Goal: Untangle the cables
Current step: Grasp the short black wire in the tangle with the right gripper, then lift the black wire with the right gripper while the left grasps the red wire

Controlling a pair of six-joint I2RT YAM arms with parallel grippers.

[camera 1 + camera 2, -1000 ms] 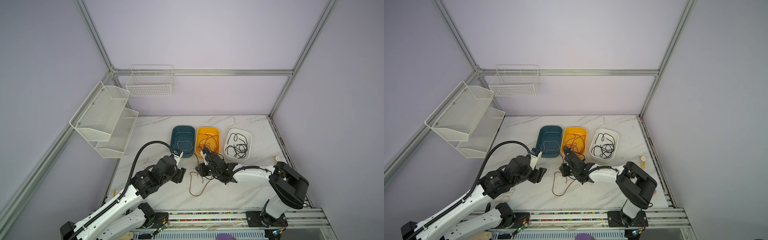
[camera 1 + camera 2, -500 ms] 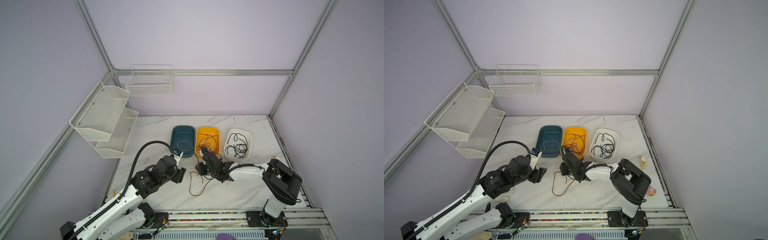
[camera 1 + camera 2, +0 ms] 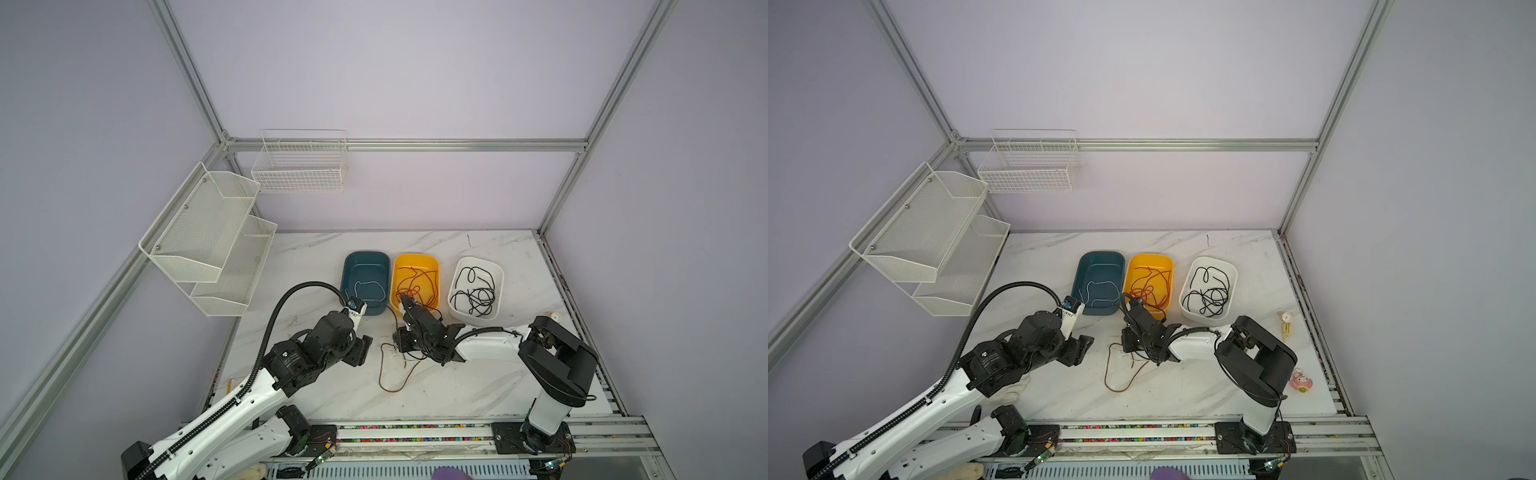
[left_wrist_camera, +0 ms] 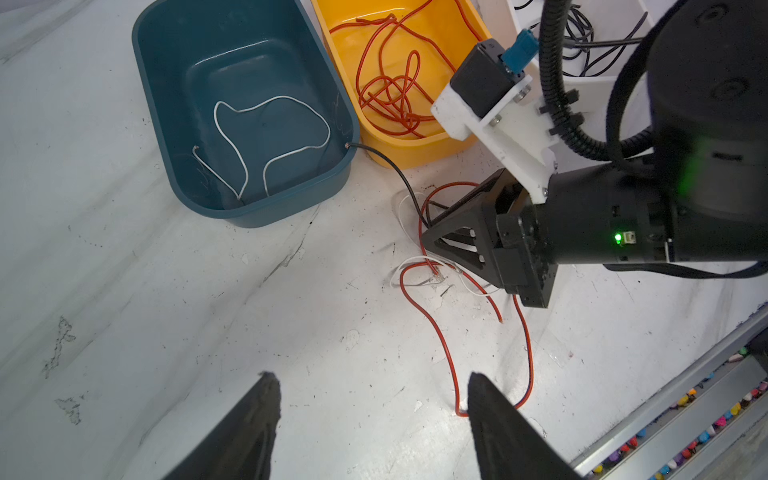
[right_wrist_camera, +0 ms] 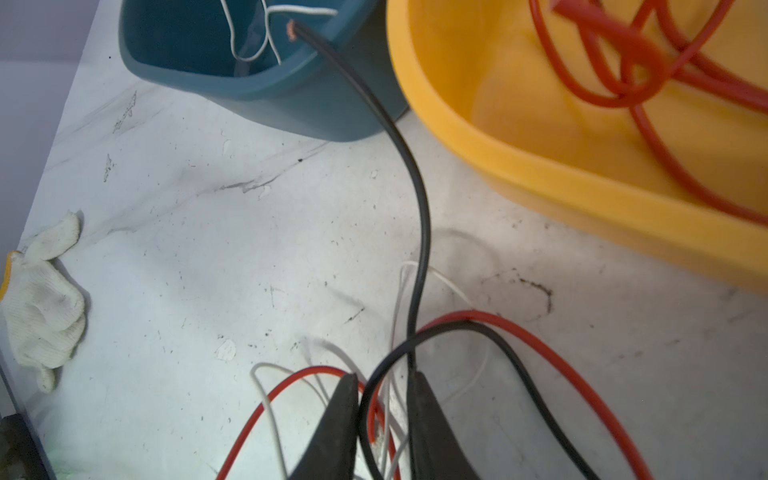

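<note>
A tangle of red, white and black cables [image 3: 395,359] lies on the marble table in front of the bins in both top views, also [image 3: 1121,368]. My right gripper [image 5: 384,376] is down in the tangle, its jaws a narrow gap apart with a black loop, a red and a white strand between them. One black cable [image 5: 419,199] rises from there, its bare end on the teal bin's rim [image 4: 347,145]. My left gripper [image 4: 370,378] hovers open and empty over bare table, one fingertip [image 4: 478,386] by the red cable's loop [image 4: 449,365].
The teal bin [image 3: 345,274] holds a white cable [image 4: 270,99], the yellow bin [image 3: 395,266] red cables, the white bin [image 3: 498,274] black ones. A white glove [image 5: 41,291] lies at the table's left edge. Wire shelves [image 3: 208,237] hang on the left wall.
My right gripper's jaws have narrowed around the strands in the tangle, and that arm's elbow has folded in towards the left. The left arm has not moved.
</note>
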